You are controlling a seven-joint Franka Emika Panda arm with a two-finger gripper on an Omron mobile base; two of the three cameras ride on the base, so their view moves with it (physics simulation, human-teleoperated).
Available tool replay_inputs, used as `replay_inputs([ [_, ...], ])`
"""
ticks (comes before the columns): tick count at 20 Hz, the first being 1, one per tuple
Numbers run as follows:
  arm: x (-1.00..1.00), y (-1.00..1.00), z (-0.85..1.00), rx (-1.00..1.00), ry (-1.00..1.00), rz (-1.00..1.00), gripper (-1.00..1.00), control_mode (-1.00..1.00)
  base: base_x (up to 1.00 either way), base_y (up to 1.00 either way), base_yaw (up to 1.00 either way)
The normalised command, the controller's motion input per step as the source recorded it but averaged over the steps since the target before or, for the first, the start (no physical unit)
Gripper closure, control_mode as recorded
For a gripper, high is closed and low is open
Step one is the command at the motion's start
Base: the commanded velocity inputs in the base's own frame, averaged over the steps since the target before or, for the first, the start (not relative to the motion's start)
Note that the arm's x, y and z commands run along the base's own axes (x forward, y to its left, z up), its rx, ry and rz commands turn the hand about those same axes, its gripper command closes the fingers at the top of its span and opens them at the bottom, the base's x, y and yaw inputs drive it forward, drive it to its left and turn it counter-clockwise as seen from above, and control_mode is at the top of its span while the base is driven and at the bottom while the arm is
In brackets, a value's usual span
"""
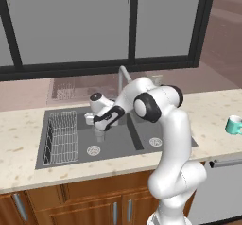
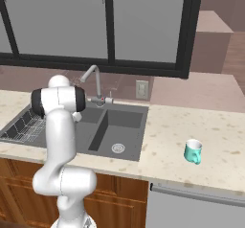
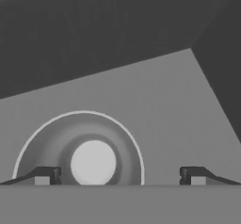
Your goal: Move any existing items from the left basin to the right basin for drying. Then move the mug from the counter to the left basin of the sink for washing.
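The translucent grey glass (image 1: 99, 137) stands upright on the floor of the left basin (image 1: 113, 148), right of the wire rack (image 1: 60, 136). My gripper (image 1: 99, 130) hangs straight over it, pointing down. From the hand view the glass (image 3: 94, 138) appears from above as a round rim, off to the left between the tips. My gripper (image 3: 120, 176) is open, with its left fingertip (image 3: 47, 175) over the glass's left edge. The teal mug (image 1: 234, 125) (image 2: 193, 151) stands on the counter (image 2: 191, 126) far to the right of the sink. The right basin (image 1: 151, 136) (image 2: 117, 131) holds nothing.
The chrome gooseneck faucet (image 1: 124, 77) (image 2: 93, 78) rises behind the divider between the basins, close to my forearm. A dark-framed window runs along the back wall. A dishwasher front (image 2: 191, 208) sits under the counter at the right.
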Motion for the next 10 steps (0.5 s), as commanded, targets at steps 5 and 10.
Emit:
replay_inputs([
  [5,0.00,0.00,-0.08,0.00,0.00,-0.02,-1.00,-1.00,0.00,0.00,0.00],
  [10,0.00,0.00,-0.09,0.02,0.00,-0.03,-1.00,-1.00,0.00,0.00,0.00],
])
